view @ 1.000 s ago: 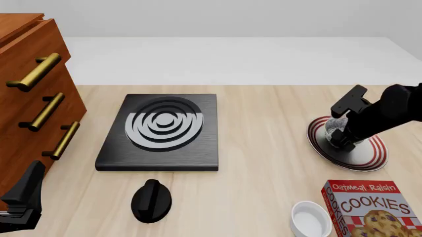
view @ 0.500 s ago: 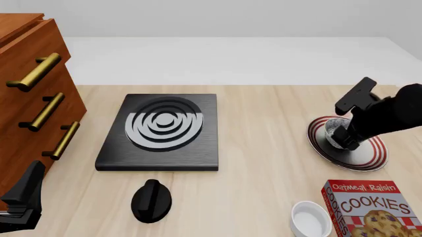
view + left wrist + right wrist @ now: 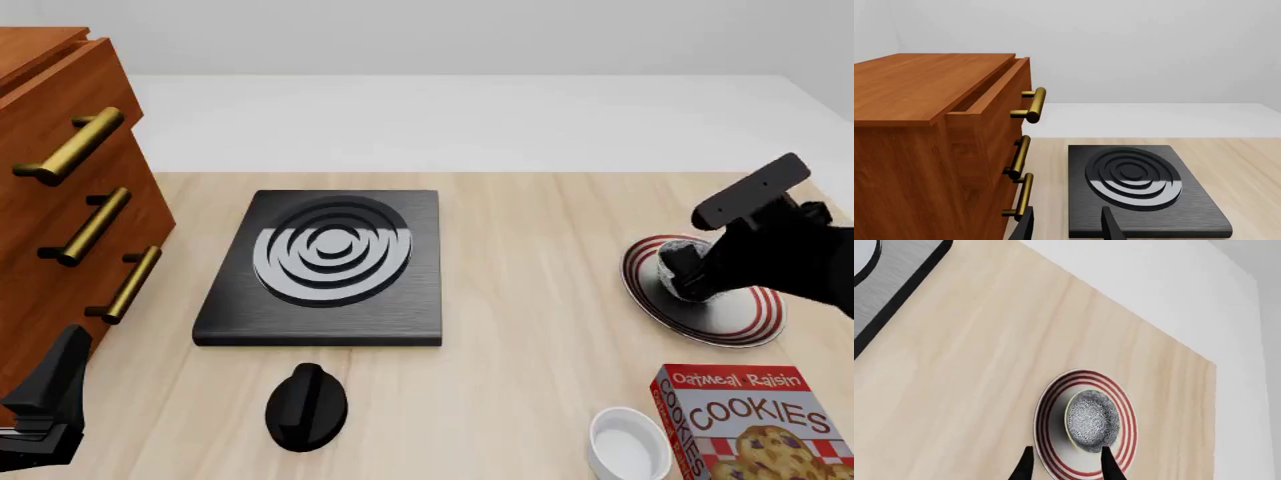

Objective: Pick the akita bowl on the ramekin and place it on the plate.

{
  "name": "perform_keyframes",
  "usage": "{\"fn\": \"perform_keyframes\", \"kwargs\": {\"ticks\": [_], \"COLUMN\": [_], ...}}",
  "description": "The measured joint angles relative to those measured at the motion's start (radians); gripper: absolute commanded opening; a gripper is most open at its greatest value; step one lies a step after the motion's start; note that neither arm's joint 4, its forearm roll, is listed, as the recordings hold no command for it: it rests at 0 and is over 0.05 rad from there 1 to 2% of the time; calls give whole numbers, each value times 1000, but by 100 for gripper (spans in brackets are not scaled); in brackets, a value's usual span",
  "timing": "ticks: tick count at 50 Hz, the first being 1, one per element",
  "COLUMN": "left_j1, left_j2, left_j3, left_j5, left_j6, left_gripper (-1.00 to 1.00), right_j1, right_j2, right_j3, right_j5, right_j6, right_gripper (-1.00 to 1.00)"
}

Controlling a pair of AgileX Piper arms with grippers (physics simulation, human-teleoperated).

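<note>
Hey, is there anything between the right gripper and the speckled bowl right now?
Nothing visible. The akita bowl already sits on the plate, and the open right gripper hangs just clear of its rim with only bare plate between.

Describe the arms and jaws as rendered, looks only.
Both arms are matte black with no visible cables or markings. The right arm is bulky and rounded, with a flat rectangular block on top. The left gripper and right gripper each end in two thin, tapered black jaws.
</note>
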Motion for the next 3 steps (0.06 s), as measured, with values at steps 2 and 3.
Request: {"fn": "perform_keyframes", "kwargs": {"ticks": [2,3], "left_j1": [0,0], "left_j2": [0,0], "left_j3": [0,0], "left_j5": [0,0], "left_j6": [0,0], "left_gripper": [100,100], "right_j1": [2,2], "right_j2": [-24,-37], "right_j3": [15,23], "right_j5": [-22,-34], "right_j6": [14,21], "right_gripper": [100,100]}}
